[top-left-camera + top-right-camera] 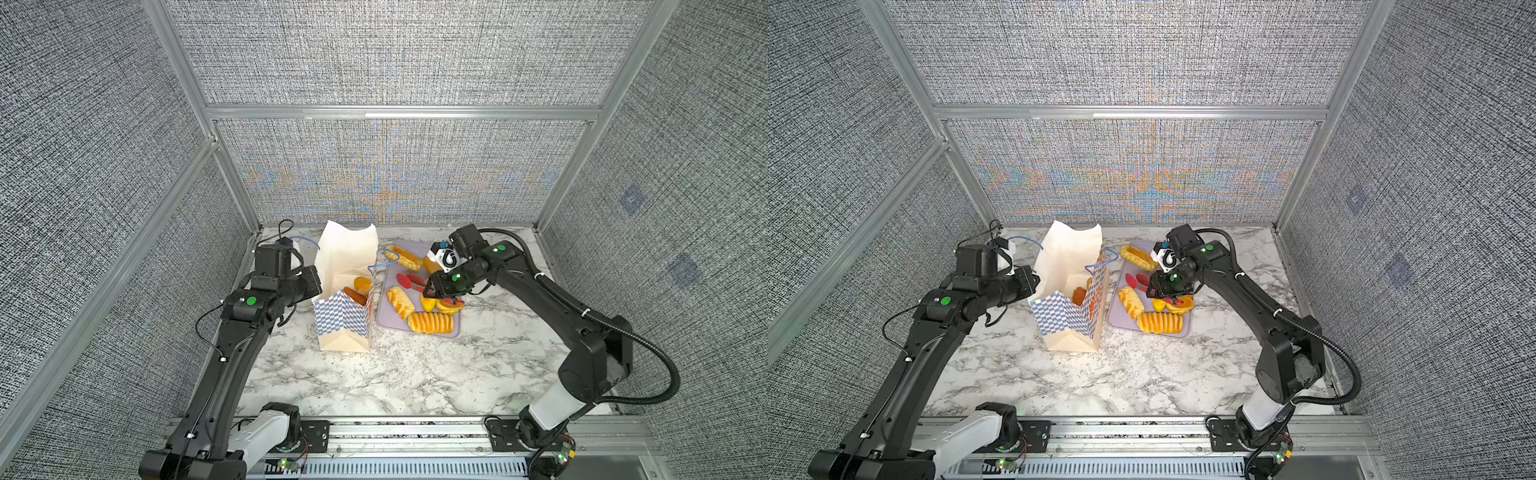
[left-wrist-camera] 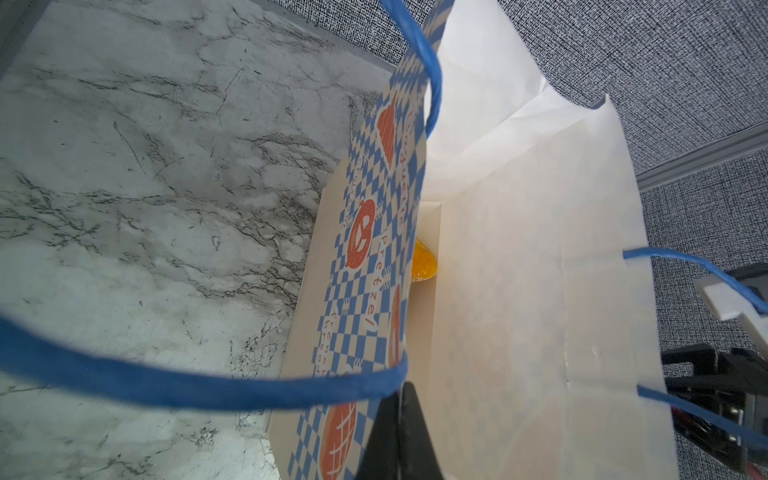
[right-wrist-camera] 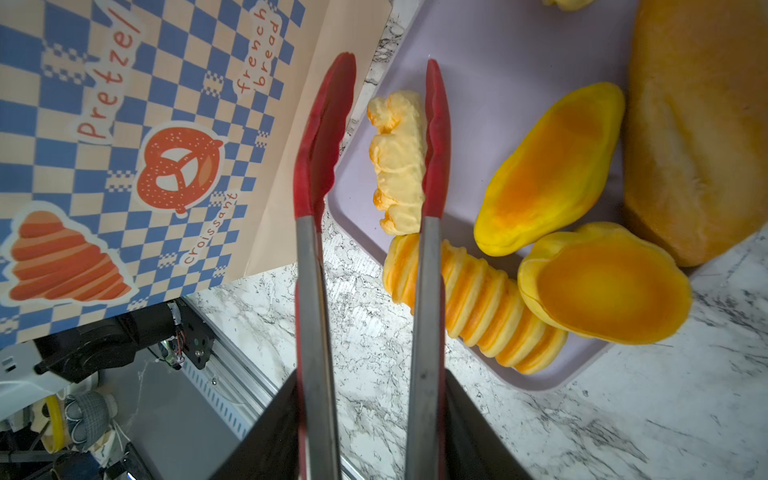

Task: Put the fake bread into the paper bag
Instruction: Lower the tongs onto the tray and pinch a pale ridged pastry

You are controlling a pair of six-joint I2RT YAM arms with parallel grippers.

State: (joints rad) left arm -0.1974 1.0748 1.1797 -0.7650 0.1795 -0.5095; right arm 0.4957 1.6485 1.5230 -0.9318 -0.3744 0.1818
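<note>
L gripper [image 2: 405, 419] pinched shut on rim of tall cream blue-checkered paper bag [image 1: 343, 328]. Mid-pick: R gripper [image 3: 370, 415] clamps steel-handled red tongs [image 3: 313, 291], tips apart over pale yellow twisted fake pastry [image 3: 397, 162] on lavender tray [image 3: 498, 62] (right of bag). Next: lower, squeeze, carry left.

We saw a booth closed on three sides by grey woven fabric panels [image 1: 399, 54], set in an aluminium frame [image 1: 403, 112] with a crossbar across the far wall and posts at the far corners. The far panel carried a faint rainbow shimmer, and the right wall bore two small bluish square patches [image 1: 632, 199]. Below lay a white marble-patterned tabletop [image 1: 415, 374] with grey veins; a slotted metal rail [image 1: 415, 432] ran along its near edge. The light was even, the shadows soft.
</note>
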